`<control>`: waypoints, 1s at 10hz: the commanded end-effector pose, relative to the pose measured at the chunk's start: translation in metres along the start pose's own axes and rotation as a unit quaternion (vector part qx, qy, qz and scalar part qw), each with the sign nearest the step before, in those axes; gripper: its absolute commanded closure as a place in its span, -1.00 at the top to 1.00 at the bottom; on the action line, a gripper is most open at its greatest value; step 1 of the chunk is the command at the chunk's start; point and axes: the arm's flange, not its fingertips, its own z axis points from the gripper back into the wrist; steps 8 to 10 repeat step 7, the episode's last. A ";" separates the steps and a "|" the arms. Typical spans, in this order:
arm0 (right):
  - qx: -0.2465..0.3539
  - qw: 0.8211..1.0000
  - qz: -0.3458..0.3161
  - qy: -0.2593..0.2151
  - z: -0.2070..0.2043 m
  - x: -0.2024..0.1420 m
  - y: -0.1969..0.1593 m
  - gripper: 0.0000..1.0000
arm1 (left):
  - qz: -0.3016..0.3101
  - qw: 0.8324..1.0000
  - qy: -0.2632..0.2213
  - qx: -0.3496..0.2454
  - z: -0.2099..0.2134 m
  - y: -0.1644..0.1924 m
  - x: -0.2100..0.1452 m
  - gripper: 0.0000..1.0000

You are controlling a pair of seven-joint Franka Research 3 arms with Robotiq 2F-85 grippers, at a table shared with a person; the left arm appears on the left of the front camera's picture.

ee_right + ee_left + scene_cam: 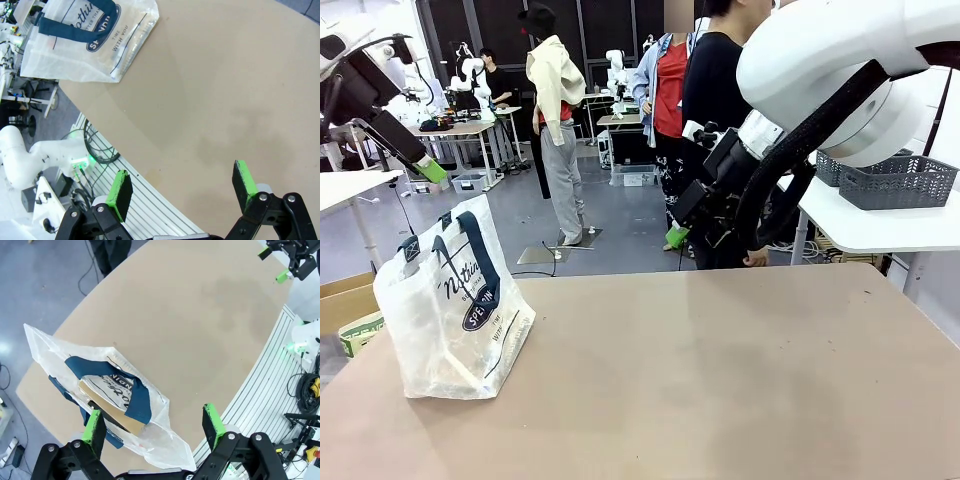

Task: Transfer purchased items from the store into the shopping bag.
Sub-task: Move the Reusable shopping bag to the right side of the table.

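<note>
The shopping bag (453, 305) stands upright on the tan table (720, 370), near its left edge on the robot's side — clear plastic, navy straps, navy lettering facing the middle of the table. From above, in the left wrist view, its mouth gapes and something flat and brown lies inside under the straps; I cannot tell what it is.

The left gripper (155, 427) hangs high over the bag, jaws spread wide, nothing between its green pads (94, 429). The right gripper (182, 186) is raised well to the right of the bag, above the table's near edge, jaws just as wide apart and empty.

Well to the right of the bag, off the table, a dark grey slotted basket (895, 182) sits on a white side table (880, 225). A person (715, 100) stands beyond the far edge, partly hidden by the right arm.
</note>
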 end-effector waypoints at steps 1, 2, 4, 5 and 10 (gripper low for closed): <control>0.001 1.000 -0.005 0.001 -0.001 -0.001 0.000 1.00 | 0.004 1.000 0.006 0.009 0.002 0.000 0.001 1.00; 0.001 1.000 -0.005 0.001 -0.001 -0.001 0.000 1.00 | 0.004 1.000 0.006 0.009 0.002 0.000 0.001 1.00; 0.001 1.000 -0.005 0.001 -0.001 -0.001 0.000 1.00 | 0.004 1.000 0.006 0.009 0.002 0.000 0.001 1.00; 0.001 1.000 -0.005 0.001 -0.001 -0.001 0.000 1.00 | 0.004 1.000 0.006 0.009 0.002 0.000 0.001 1.00; 0.001 1.000 -0.005 0.001 -0.001 -0.001 0.000 1.00 | 0.004 1.000 0.006 0.009 0.002 0.000 0.001 1.00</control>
